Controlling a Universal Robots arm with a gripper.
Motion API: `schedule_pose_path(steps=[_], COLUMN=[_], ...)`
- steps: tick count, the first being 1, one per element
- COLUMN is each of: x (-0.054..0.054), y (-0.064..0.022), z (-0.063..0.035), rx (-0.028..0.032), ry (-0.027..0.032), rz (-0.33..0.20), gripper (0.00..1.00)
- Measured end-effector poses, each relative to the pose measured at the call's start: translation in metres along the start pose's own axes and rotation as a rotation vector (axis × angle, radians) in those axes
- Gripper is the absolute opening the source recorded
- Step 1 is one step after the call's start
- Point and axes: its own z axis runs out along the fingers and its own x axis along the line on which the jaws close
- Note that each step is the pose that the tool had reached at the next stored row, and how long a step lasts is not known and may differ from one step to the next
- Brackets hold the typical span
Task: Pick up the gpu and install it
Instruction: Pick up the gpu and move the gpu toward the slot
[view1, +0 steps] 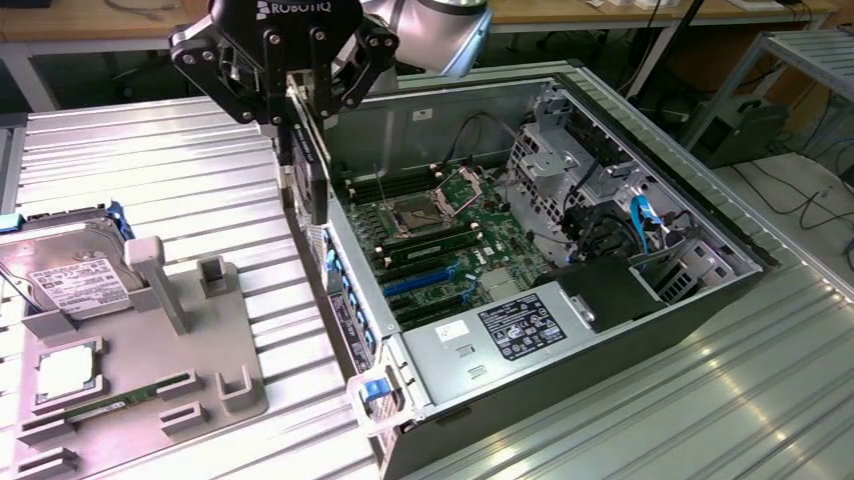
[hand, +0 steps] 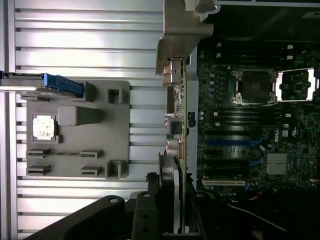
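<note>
Misalignment is judged the chief hazard at this point: the gpu (view1: 315, 180) is gripped on edge between the closed fingers of the claw (view1: 302, 100) and is hung vertically above the wall of the computer case (view1: 441, 125) that faces the grey fixture (view1: 200, 350), so that its lower end is seen just beside that wall's rim. A descent from this line could drive the card onto the rim instead of the board. In the wrist view the gpu (hand: 179, 125) is seen edge-on along the border of the motherboard (hand: 260, 115), with its pale bracket (hand: 182, 30) at the far end and the blue slots (hand: 232, 142) well apart from it. A tilted card could be jammed at a slot mouth, and the thin card could be twisted in the grip if the bracket were caught on the case. Inside the case the motherboard (view1: 467, 240) is laid flat, with an open processor socket (view1: 407, 215), a drive cage (view1: 561, 160) and blue cables (view1: 641, 215). On the fixture, a hard drive (view1: 74, 280), a processor chip (view1: 64, 372) and a green memory stick (view1: 114, 408) are held above the ribbed worktop (view1: 160, 170).
</note>
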Motion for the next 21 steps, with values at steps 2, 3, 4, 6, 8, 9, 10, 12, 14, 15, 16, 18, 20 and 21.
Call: schedule_pose_path(steps=[2,3,4,6,8,9,10,12,14,15,16,18,20,21], x=[-0.003,-0.005,-0.006,-0.009,-0.012,-0.014,-0.015,-0.018,-0.021,-0.022,-0.024,-0.027,-0.032,-0.033], y=[-0.0001,-0.0001,-0.0001,-0.0002,-0.0002,-0.0002,-0.0003,-0.0003,-0.0004,-0.0004,-0.0004,-0.0005,-0.0006,-0.0006], z=[0.0000,0.0000,0.0000,0.0000,0.0001,0.0001,0.0001,0.0001,0.0002,0.0002,0.0002,0.0002,0.0002,0.0003], rx=[0.0001,0.0000,0.0000,0.0001,0.0001,0.0001,0.0001,0.0001,0.0000,0.0000,0.0001,0.0001,0.0000,0.0000], ry=[0.0001,0.0001,0.0000,0.0001,0.0001,0.0001,0.0001,0.0001,0.0000,0.0000,0.0001,0.0001,0.0001,0.0001], rz=[0.000,0.000,0.000,0.000,0.000,0.000,0.000,0.000,0.000,0.000,0.000,0.000,-0.001,-0.001], gripper=[0.28,0.28,0.28,0.28,0.28,0.28,0.28,0.28,0.28,0.28,0.28,0.28,0.28,0.28])
